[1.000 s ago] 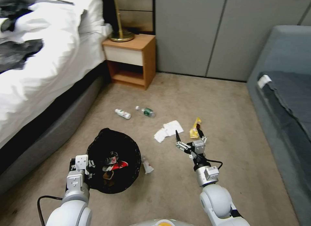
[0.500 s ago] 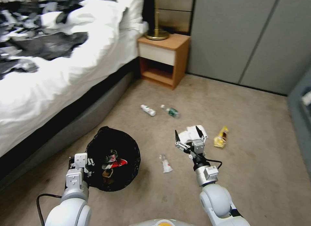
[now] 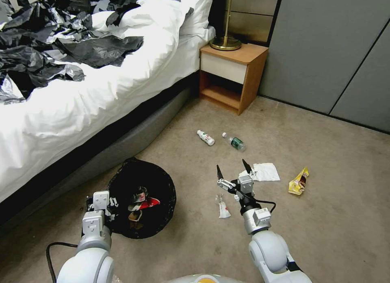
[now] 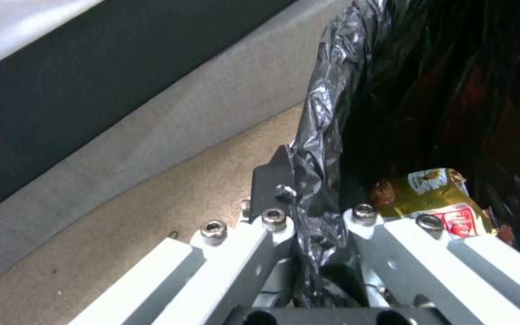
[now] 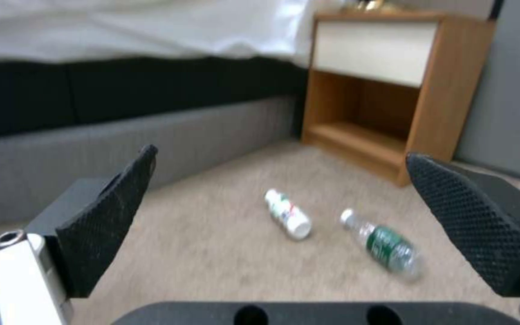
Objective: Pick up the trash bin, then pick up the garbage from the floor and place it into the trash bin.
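Note:
The trash bin (image 3: 160,218), lined with a black bag, hangs at my lower left with wrappers inside. My left gripper (image 3: 106,202) is shut on its rim; the left wrist view shows the fingers (image 4: 272,180) pinching the black bag (image 4: 326,135) beside a yellow-red wrapper (image 4: 447,198). My right gripper (image 3: 232,169) hovers open and empty above the carpet. Garbage on the floor: a white-label bottle (image 3: 206,137), a green-label bottle (image 3: 235,142), white paper (image 3: 266,172), a yellow wrapper (image 3: 298,182) and a small clear-white scrap (image 3: 223,208) just left of the right arm. Both bottles (image 5: 288,213) (image 5: 387,247) lie ahead of the open right fingers (image 5: 106,216).
A bed (image 3: 101,92) with a white duvet and black plastic bags on it runs along the left. A wooden nightstand (image 3: 233,74) with a brass lamp (image 3: 225,41) stands at the back. Grey wall panels (image 3: 325,47) close the far side. Open carpet lies to the right.
The whole head view has swung left, so the litter and nightstand sit farther right in the picture. Both arms keep their pose, the left still holding the bin.

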